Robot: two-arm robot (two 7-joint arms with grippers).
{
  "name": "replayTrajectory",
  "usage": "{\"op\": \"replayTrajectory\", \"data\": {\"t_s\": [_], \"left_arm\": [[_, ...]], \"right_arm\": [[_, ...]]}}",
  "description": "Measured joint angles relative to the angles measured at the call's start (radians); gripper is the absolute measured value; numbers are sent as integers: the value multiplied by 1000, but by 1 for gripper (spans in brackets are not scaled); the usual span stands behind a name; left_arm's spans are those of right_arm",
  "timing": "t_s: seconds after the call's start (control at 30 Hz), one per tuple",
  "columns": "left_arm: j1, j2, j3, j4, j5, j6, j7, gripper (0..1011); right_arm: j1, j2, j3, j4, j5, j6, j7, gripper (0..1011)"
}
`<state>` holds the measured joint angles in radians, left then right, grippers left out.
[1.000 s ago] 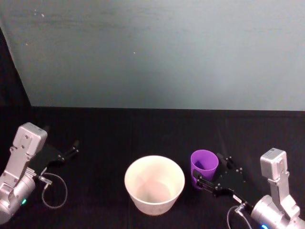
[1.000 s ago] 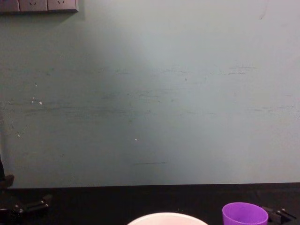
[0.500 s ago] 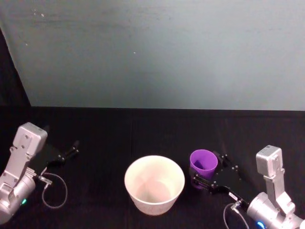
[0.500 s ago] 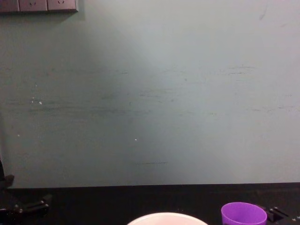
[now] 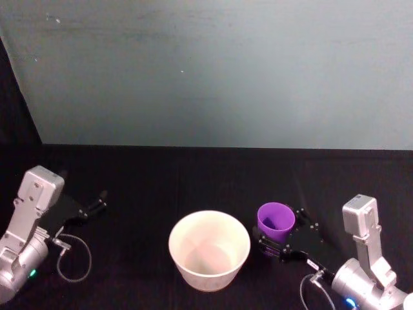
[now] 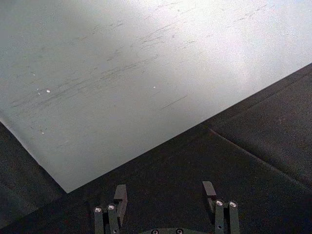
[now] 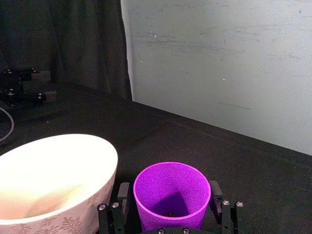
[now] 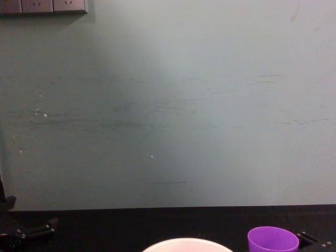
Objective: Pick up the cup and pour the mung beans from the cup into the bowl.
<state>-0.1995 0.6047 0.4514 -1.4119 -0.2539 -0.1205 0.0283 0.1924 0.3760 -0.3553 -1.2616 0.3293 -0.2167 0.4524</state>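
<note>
A black cloth covers the table from edge to edge, and behind it stands a pale grey-green wall, scuffed with faint scratches and a few white flecks. High on the wall at the far left is a row of grey sockets, and a dark curtain hangs down the left side of the room.

On the left of the table, toward its back, the left gripper is parked low over the cloth. Its two black fingers are spread wide with nothing between them. A thin loop of cable lies on the cloth beside that arm.

Near the middle stands the bowl, wide and white, upright on the cloth. Its inside looks bare, and the right wrist view shows a faint leaf pattern round its outer wall.

Just to the right of the bowl, close but not touching it, the purple cup stands upright on the cloth. The mung beans show as no more than a small dark cluster at its bottom.

The right gripper reaches in from the near right with the cup between its fingers. They are parted a little wider than the cup, one on each side, and a sliver of dark shows between one finger and the purple wall.
</note>
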Motion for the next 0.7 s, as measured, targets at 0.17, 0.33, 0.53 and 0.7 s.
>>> {"op": "replayTrajectory", "data": {"t_s": [0.17,0.33,0.53,0.7], "left_arm": [[0,0,0,0,0,0,0,1004],[0,0,0,0,0,0,0,1004],[0,0,0,0,0,0,0,1004],[0,0,0,0,0,0,0,1003]], "right_arm": [[0,0,0,-1,0,0,0,1003],[-1,1,0,-1,0,0,-1,999],[-1,1,-1,-2,1,0,-2,872],[-2,2,-1,-2,1,0,-2,776]]}}
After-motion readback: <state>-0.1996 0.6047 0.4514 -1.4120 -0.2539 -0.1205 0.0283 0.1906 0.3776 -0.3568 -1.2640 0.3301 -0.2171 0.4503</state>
